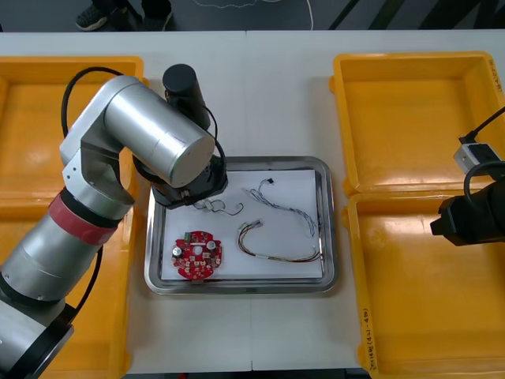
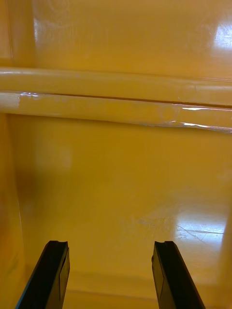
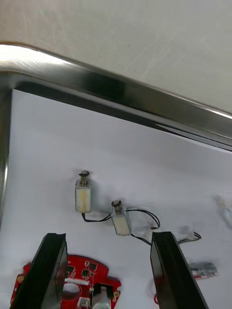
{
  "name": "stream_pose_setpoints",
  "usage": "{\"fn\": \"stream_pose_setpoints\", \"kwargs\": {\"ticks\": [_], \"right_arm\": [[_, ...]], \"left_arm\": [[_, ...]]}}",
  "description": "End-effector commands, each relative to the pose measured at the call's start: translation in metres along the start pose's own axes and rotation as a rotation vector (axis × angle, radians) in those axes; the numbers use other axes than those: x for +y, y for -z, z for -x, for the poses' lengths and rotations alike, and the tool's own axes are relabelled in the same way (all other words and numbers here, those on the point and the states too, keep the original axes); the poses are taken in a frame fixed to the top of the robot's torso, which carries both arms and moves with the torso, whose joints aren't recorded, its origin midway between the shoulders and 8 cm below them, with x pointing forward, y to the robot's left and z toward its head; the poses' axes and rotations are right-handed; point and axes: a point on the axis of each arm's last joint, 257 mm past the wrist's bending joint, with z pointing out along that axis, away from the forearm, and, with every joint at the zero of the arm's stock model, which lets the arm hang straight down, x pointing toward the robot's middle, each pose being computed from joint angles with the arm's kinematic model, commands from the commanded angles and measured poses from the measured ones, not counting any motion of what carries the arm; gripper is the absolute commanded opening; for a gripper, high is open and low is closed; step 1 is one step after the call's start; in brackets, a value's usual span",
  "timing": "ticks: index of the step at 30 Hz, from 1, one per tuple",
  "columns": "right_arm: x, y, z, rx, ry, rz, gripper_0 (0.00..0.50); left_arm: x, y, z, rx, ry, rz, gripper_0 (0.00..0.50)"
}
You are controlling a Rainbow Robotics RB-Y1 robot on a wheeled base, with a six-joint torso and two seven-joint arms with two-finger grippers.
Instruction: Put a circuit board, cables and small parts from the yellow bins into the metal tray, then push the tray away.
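Note:
My left gripper (image 3: 107, 236) hangs open over the white-lined metal tray (image 1: 335, 237), near its far left corner. Two small metal parts (image 3: 83, 195) joined by thin black wires lie on the lining just beyond the fingertips. The round red circuit board (image 1: 197, 254) lies in the tray's near left part, and its edge (image 3: 82, 282) shows between my left fingers. A twisted blue and white cable (image 1: 288, 207) and a red and yellow cable (image 1: 280, 253) lie in the tray's right half. My right gripper (image 2: 110, 244) is open above a bare bin floor.
Two yellow bins (image 1: 410, 118) stand at the table's right, and my right arm (image 1: 473, 217) hovers over the near one. Two more yellow bins (image 1: 31, 118) stand at the left, partly covered by my left arm (image 1: 150, 134). Bare table lies beyond the tray's far rim (image 3: 121, 91).

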Motion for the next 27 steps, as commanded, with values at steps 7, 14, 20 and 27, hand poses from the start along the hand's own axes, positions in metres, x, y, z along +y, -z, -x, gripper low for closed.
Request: {"fn": "stream_pose_setpoints", "kwargs": {"ticks": [7, 14, 20, 27], "right_arm": [[-0.001, 0.009, 0.007, -0.043, 0.028, 0.0, 0.5], [0.0, 0.009, 0.007, -0.044, 0.03, 0.002, 0.5], [-0.001, 0.009, 0.008, -0.044, 0.028, 0.001, 0.5], [-0.002, 0.009, 0.008, -0.044, 0.026, -0.002, 0.5]], "left_arm": [[0.0, 0.073, 0.04, -0.126, -0.093, -0.071, 0.5], [0.001, 0.109, 0.072, -0.169, -0.122, -0.102, 0.5], [0.022, 0.132, 0.097, -0.189, -0.091, -0.119, 0.5], [0.052, 0.153, 0.121, -0.219, -0.063, -0.119, 0.5]]}}
